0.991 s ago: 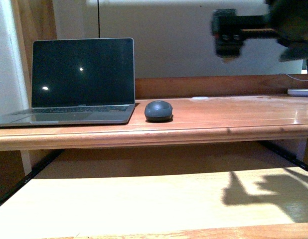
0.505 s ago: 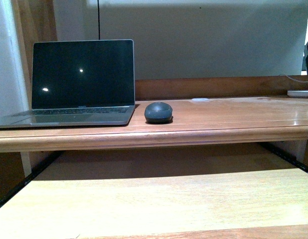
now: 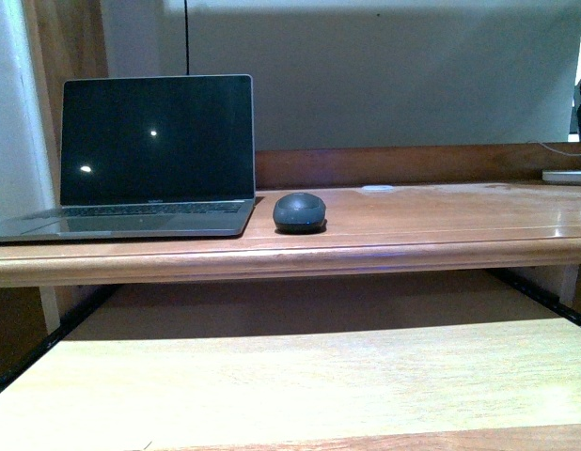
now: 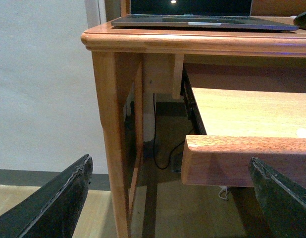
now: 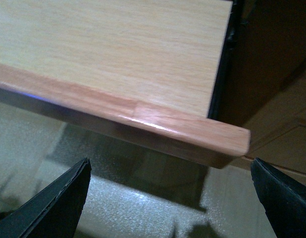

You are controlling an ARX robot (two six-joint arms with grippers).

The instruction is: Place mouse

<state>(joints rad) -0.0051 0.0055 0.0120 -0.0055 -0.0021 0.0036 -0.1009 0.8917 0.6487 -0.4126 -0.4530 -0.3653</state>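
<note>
Resting on worktop (image 3: 441,221), mouse (image 3: 299,210) sat just beside open laptop (image 3: 157,155), pull-out shelf (image 3: 300,376) lay below, left gripper (image 4: 169,159) and right gripper (image 5: 170,161) stood spread.

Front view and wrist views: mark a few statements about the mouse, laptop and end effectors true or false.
The mouse rests on the desk, right of the laptop. True.
The laptop lid is closed. False: it stands open, with a dark screen.
The mouse is gripped. False: the left end effector and right end effector are open and empty.
The pull-out shelf under the desk is extended. True.
</note>
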